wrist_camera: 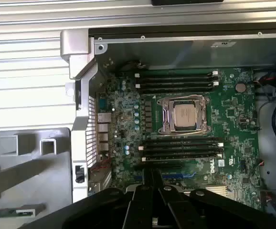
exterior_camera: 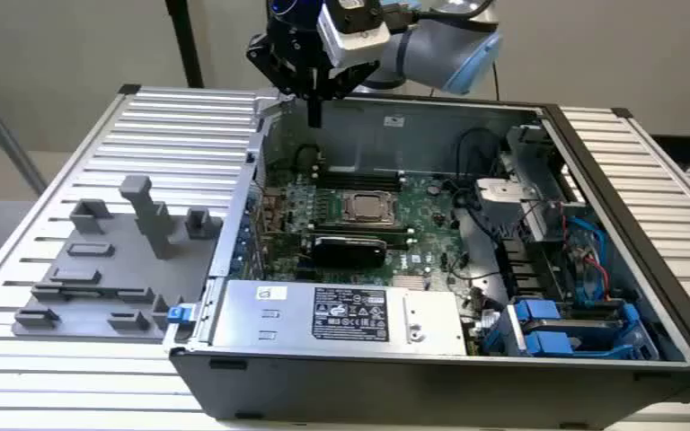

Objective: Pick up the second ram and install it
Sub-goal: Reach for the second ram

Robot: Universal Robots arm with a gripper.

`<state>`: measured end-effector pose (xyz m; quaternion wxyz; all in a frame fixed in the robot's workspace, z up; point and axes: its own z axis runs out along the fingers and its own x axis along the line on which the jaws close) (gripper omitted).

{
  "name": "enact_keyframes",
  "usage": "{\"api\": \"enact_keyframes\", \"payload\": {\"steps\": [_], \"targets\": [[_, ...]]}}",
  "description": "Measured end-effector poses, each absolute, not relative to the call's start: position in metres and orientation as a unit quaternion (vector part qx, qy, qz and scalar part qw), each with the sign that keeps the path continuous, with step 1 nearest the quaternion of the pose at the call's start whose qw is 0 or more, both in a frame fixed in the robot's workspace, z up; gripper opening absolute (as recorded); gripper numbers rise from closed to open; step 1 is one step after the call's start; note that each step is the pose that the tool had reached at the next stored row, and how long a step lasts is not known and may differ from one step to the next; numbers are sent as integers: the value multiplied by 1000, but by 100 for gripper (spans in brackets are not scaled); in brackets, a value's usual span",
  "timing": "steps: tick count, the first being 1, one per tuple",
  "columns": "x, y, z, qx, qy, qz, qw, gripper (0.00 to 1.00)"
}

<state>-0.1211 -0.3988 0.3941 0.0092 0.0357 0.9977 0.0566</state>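
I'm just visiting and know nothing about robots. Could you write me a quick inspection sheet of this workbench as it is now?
Surface: ribbed metal table bearing an open computer case.
Job's things: the second ram lies in the grey holder beside the case; the motherboard sits inside the case.
Clutter: nothing seen.
Grippers: gripper hangs above the case's far corner, jaws shut, holding nothing.
Cables: blue and black cables inside the case, at the exterior view's right.
Surroundings: pale wall; black pole.
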Motion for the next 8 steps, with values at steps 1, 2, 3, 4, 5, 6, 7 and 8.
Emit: {"api": "enact_keyframes", "payload": {"steps": [1, 2, 3, 4, 5, 6, 7, 8], "targets": [[-121, -399, 394, 36, 998, 57, 9, 0], [-121, -399, 394, 36, 998, 58, 9, 0], [-121, -399, 394, 36, 998, 58, 9, 0], [-121, -399, 394, 36, 998, 58, 9, 0], [-121, -399, 394, 36, 998, 59, 9, 0], [-121, -399, 394, 36, 998, 59, 9, 0], [-121, -399, 394, 36, 998, 60, 9, 0], [-121, -399, 394, 36, 998, 60, 9, 0]]}}
